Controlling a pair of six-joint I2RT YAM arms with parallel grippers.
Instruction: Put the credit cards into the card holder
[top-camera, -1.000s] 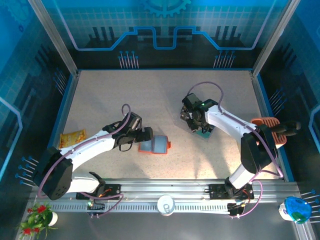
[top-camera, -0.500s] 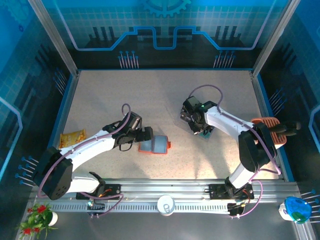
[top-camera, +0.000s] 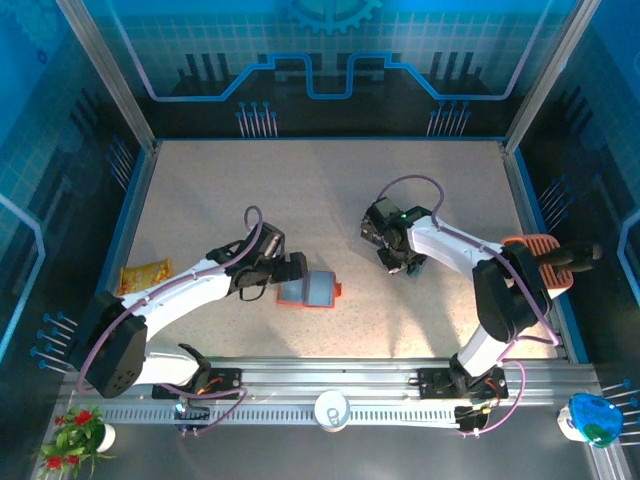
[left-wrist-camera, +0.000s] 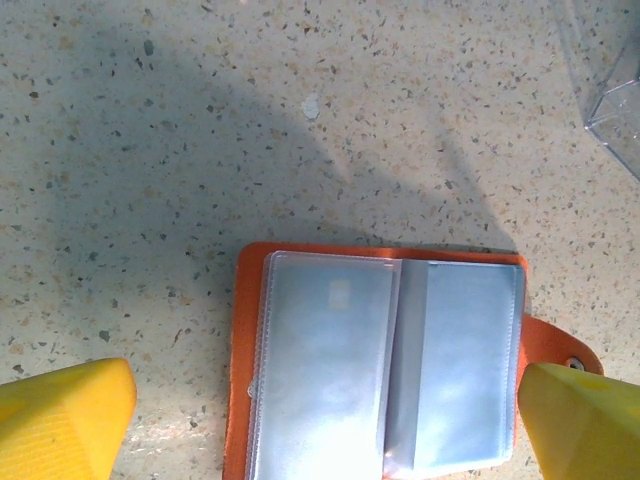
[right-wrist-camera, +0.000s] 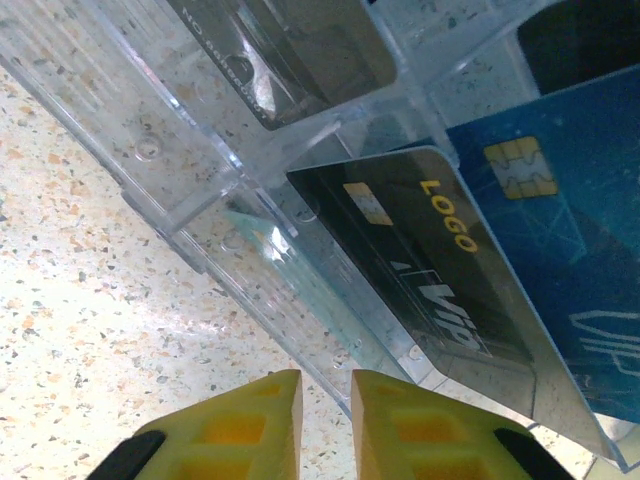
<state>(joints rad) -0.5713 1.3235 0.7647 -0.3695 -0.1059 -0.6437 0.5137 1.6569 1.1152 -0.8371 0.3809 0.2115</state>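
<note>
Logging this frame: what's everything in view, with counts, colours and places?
card holder: one, orange with grey pockets, lying open, mid-table
clear plastic box: one, transparent, compartmented, right of centre
credit cards: at least three seen, black and blue, inside the clear plastic box
snack packet: one, yellow-orange, left table edge
slotted bin: one, terracotta, right table edge
paper cup: one, white, on the front rail
potted plant: one, green with red flowers, near-left corner
blue-and-white object: one, near-right corner, unidentifiable
table: one, speckled beige
left gripper: yellow fingertips, open, on either side of the card holder
right gripper: yellow fingertips, part open, at the box's edge
</note>
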